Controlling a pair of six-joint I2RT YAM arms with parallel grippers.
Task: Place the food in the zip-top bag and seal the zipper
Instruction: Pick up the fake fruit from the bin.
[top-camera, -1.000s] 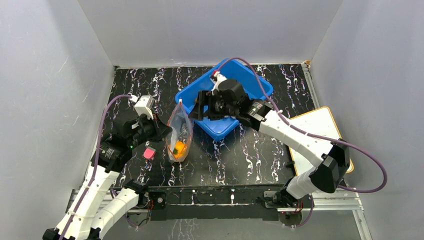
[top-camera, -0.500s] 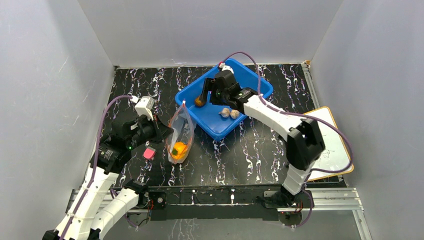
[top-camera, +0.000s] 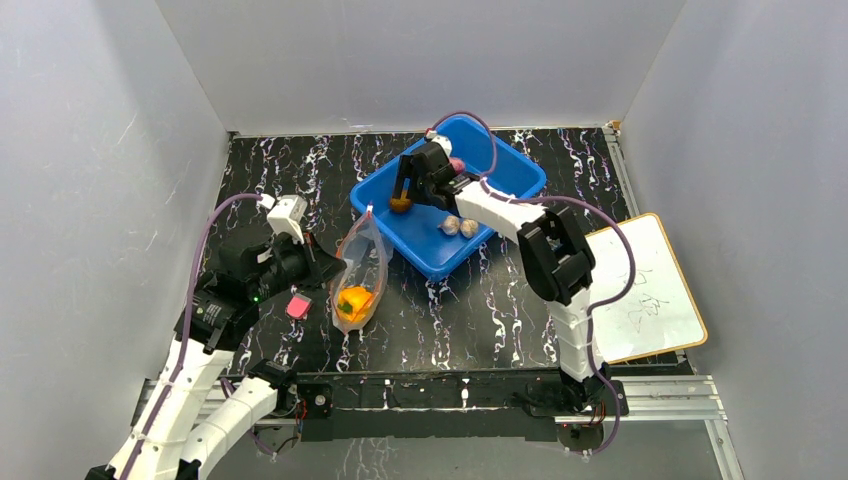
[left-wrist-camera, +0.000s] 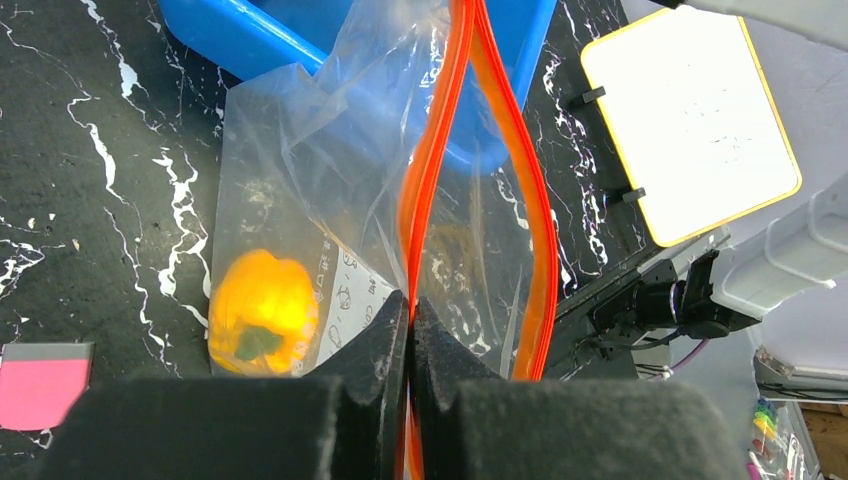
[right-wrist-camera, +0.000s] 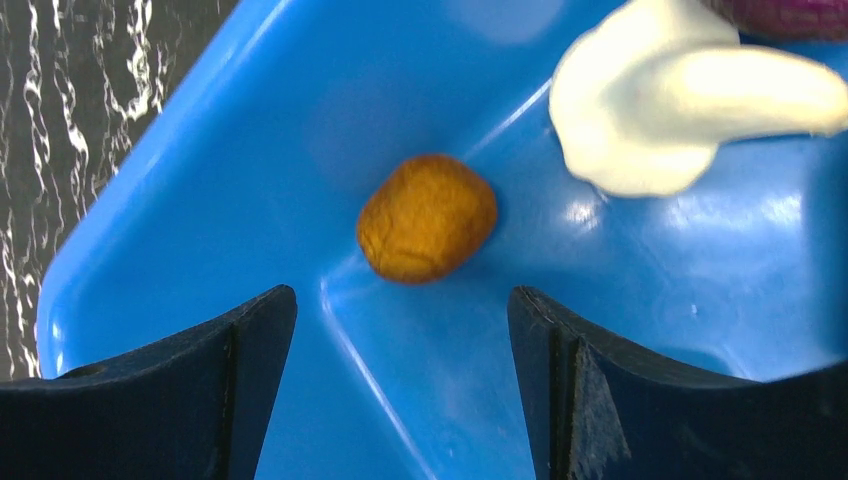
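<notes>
- The left claw (left-wrist-camera: 410, 322) is clenched tight on the thin red-orange zipper strip (left-wrist-camera: 447, 140) of the clear crinkly plastic bag (left-wrist-camera: 300, 180).
- The bag stands on the black worktop with white streaks (top-camera: 480, 300), just beside the blue plastic bin (top-camera: 515, 172). Its mouth is open, and the two sides of the strip bow apart.
- An orange-yellow toy pepper (left-wrist-camera: 263, 312) lies at the bottom of the bag.
- The right claw (right-wrist-camera: 400, 300) is released, with its fingers spread wide. It hangs over the bin and holds nothing.
- A round orange-brown lump (right-wrist-camera: 427, 217) sits on the bin floor, just ahead of the gap between the fingers and not touching them.
- A white toy piece (right-wrist-camera: 660, 110) lies near the lump, and a bit of a purple piece (right-wrist-camera: 790, 10) peeks in beside it.
- Two small beige bits (top-camera: 459, 227) lie in the bin too.
- A small pink block (top-camera: 297, 306) lies on the worktop near the bag.
</notes>
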